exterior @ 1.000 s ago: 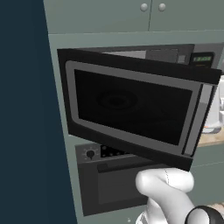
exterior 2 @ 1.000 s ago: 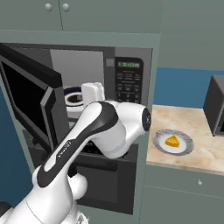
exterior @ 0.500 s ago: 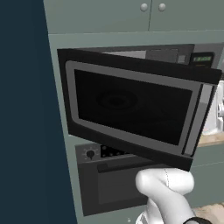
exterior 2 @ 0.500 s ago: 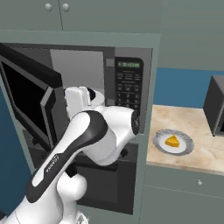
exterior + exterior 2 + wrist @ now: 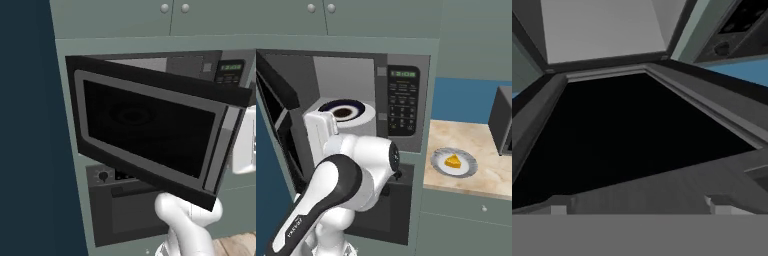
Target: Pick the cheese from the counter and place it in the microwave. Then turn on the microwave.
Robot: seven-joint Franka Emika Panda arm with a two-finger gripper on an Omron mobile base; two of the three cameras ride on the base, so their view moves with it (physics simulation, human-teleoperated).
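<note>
Your two-finger gripper (image 5: 637,202) stands spread wide and empty against the black, silver-framed microwave (image 5: 356,105) door, which hangs open. Farther right, the small yellow-orange cheese wedge (image 5: 453,161) sits on a round grey plate (image 5: 438,165) on the tan marble-look counter (image 5: 491,170). It looks light and firm; pinch its flat sides.

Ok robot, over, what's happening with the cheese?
Gripper open, empty, by the microwave door. Cheese on its plate on the counter, untouched. Microwave open.
</note>
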